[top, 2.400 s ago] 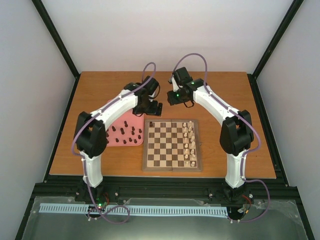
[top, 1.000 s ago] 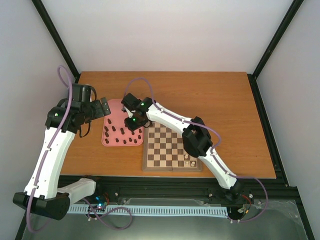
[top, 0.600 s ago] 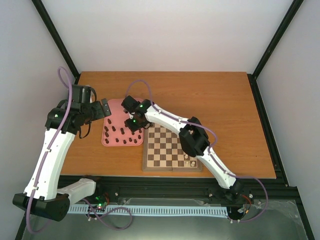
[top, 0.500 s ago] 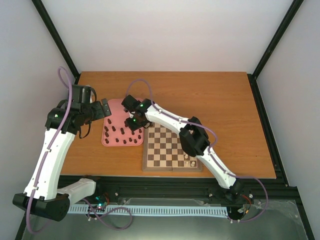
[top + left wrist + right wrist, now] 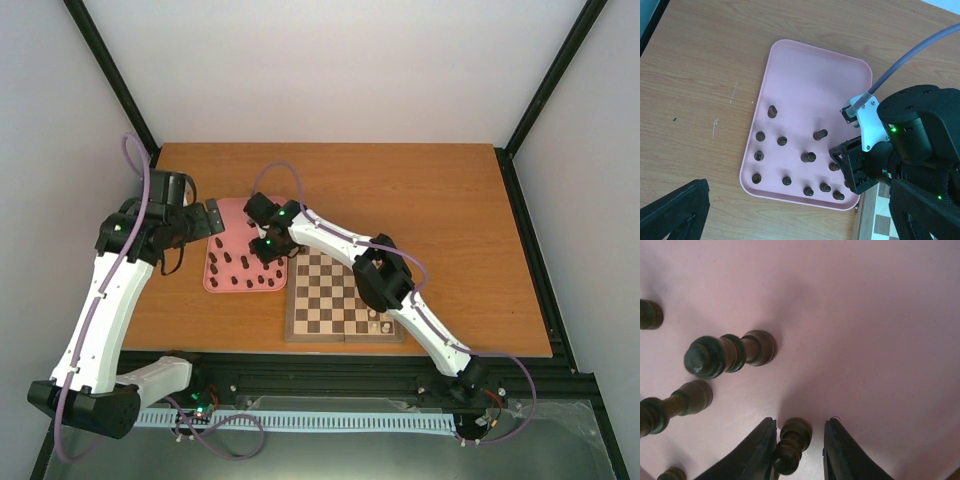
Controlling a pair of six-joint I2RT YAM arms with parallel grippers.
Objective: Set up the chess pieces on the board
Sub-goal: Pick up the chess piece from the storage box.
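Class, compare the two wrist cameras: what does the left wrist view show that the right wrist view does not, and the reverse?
Only the left wrist view: the whole pink tray on the wooden table, a corner of the board, and the right gripper seen from outside. Only the right wrist view: its fingers close up, flanking one chess piece, with a gap on one side. Both: dark chess pieces on the pink tray.

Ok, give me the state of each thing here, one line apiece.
left tool, open, nothing in it
right tool, open around one dark piece
dark pieces, upright on pink tray
board, flat; a few white pieces show on it
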